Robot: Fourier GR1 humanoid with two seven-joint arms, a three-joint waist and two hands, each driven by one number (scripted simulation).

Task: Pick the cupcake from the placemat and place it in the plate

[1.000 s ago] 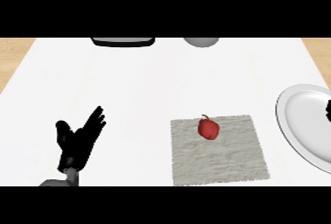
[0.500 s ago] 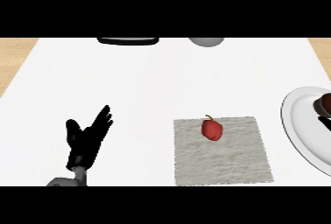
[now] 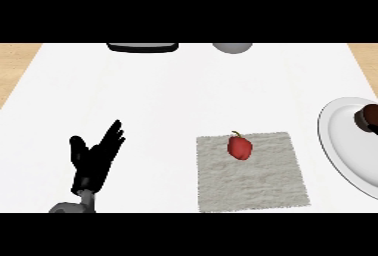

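Left hand (image 3: pixel 92 160) rests open at lower left, fingers apart and up, holding nothing; right hand just in view at the right edge. The placemat (image 3: pixel 251 185), lower centre-right, carries only a small red pepper-like thing (image 3: pixel 239 147) with no cupcake visible, and a dark brown thing (image 3: pixel 367 117) sits on the plate (image 3: pixel 343 145) at the right edge, cut off by the frame and unidentifiable. Risk: the wrong item gets grabbed, or the small rounded red thing rolls aside as fingers close.

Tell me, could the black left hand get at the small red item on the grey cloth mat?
Probably yes: the open left hand rests left of the grey cloth mat, and nothing stands between it and the small red item.
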